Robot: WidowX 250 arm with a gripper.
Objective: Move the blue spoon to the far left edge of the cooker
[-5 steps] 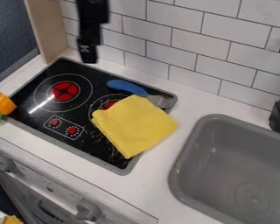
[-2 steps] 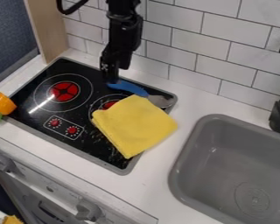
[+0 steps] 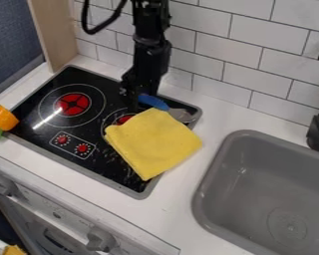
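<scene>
The black gripper (image 3: 135,99) hangs low over the back of the cooker (image 3: 39,93), at the handle end of the blue spoon (image 3: 153,102). It covers the outer part of the blue handle. How its fingers stand is not clear. The spoon lies along the cooker's back right, its grey metal end (image 3: 182,115) towards the back right corner, just behind the yellow cloth.
A folded yellow cloth (image 3: 153,143) covers the cooker's right part and hangs over its right rim. An orange and green toy (image 3: 4,118) lies at the cooker's left edge. The grey sink (image 3: 262,189) is on the right, the tiled wall (image 3: 245,60) behind.
The arm has come down and to the right, from above the cooker's back edge to the spoon's handle. The spoon looks unmoved.
</scene>
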